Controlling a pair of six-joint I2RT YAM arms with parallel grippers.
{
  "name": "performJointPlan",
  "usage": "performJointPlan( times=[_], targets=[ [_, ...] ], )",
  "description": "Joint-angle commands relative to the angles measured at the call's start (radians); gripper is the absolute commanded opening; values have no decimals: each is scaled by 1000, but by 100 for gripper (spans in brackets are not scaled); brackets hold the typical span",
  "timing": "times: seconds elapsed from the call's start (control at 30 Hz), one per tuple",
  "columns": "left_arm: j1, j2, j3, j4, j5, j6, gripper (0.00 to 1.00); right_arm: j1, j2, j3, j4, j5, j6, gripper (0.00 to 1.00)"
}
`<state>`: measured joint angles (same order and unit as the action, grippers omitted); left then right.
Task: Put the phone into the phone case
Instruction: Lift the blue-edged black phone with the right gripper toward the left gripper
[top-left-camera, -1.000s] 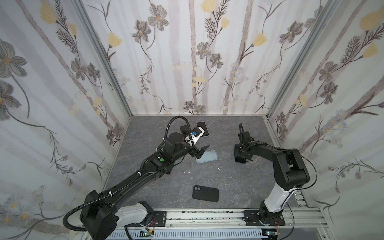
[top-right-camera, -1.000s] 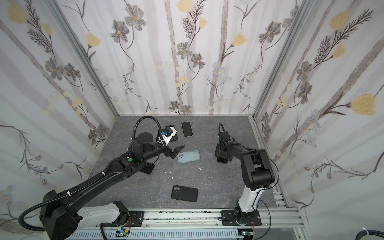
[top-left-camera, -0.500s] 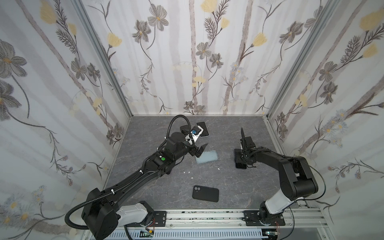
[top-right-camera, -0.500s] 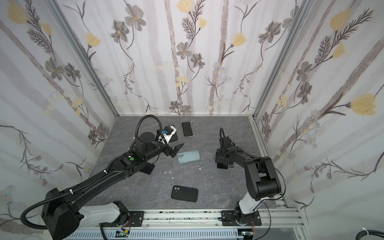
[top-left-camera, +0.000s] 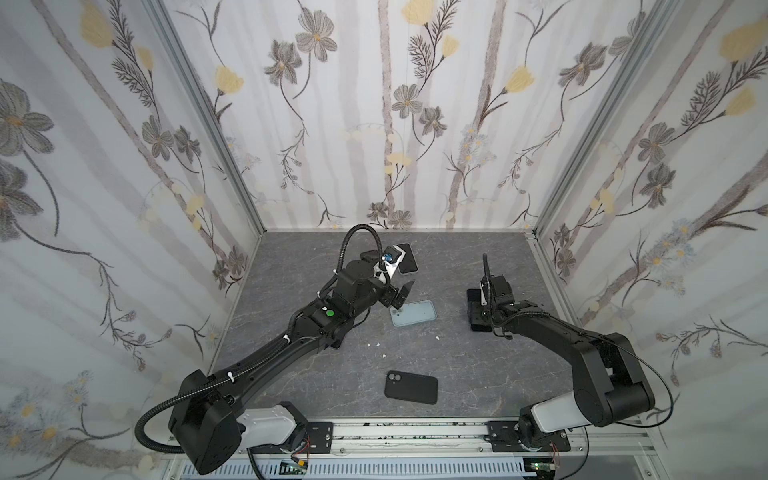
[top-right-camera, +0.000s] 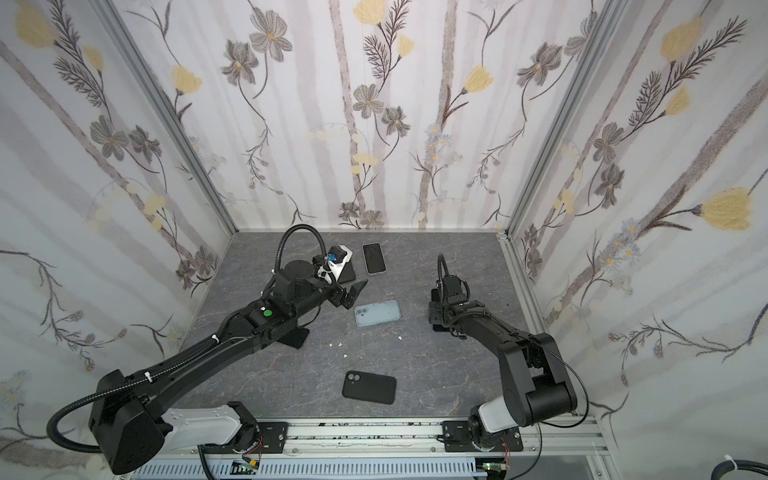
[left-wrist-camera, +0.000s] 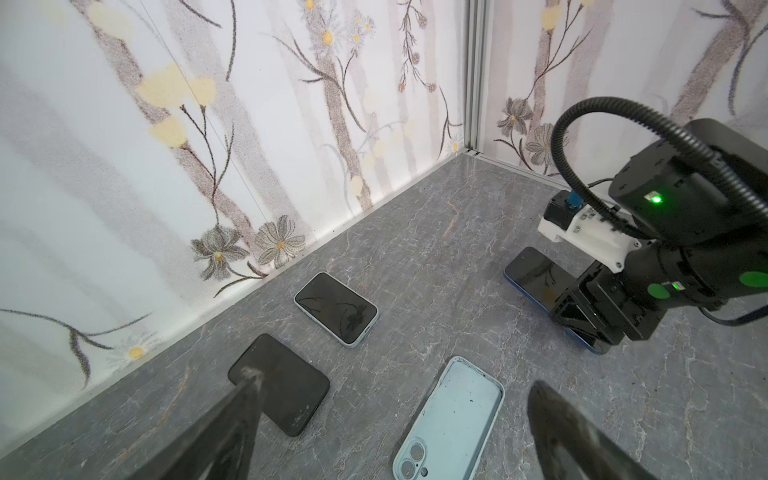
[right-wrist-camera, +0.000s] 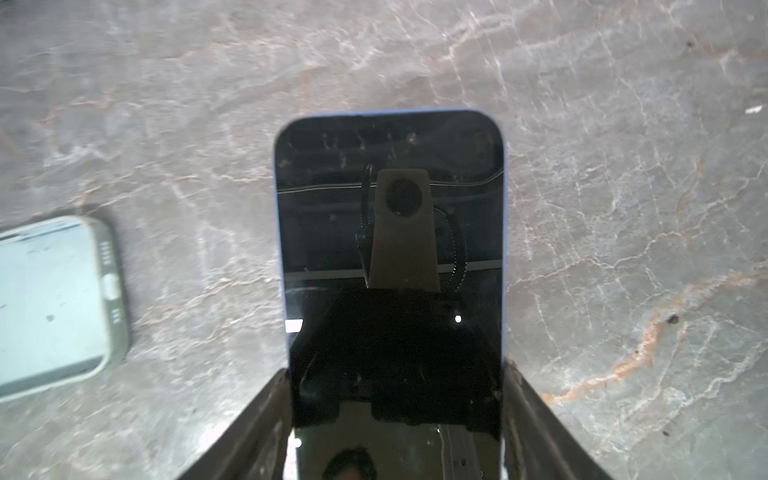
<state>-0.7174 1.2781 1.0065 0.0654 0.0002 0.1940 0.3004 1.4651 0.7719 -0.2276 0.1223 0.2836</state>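
Below, glossy blue-edged phone (right-wrist-camera: 324, 199), pale rounded phone case (top-left-camera: 413, 314), marbled tabletop (right-wrist-camera: 623, 166).

Left arm (top-left-camera: 266, 365): stretched long from near base, diagonal toward middle, forearm high over table (top-left-camera: 457, 374). Left tool (top-left-camera: 402, 294) aimed forward and slightly down, jaws spread wide, nothing between them, tips off surface.

Right arm (top-left-camera: 582, 345): upper link raised above base, forearm sloping down toward middle, wrist bent so right tool (right-wrist-camera: 397, 370) points steeply down at table. Fingers (right-wrist-camera: 266, 415) flank phone (right-wrist-camera: 390, 208) on both long edges, apparently pressed against them; contact line partly in shadow.
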Motion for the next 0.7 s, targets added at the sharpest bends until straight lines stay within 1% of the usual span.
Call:
performJointPlan(
  times=[0.0, 0.17, 0.33, 0.43, 0.53, 0.67],
  targets=[
    [8, 28, 43, -48, -8, -61, 100, 32, -40, -1, 77, 37, -35, 43],
    [39, 90, 136, -145, 86, -157, 100, 136, -126, 13, 115, 78, -108, 42],
    [83, 137, 205, -209, 225, -230, 99, 223, -228, 9, 185, 59, -172, 43],
    [119, 151, 215, -204, 306, -286, 92, 267, -287, 1, 226, 44, -200, 43],
    [161, 170, 232, -198, 413, -349, 85, 299, -333, 1, 249, 13, -219, 43],
    [202, 217, 256, -183, 605, -432, 76, 351, -369, 9, 260, -6, -251, 42]
  ],
)
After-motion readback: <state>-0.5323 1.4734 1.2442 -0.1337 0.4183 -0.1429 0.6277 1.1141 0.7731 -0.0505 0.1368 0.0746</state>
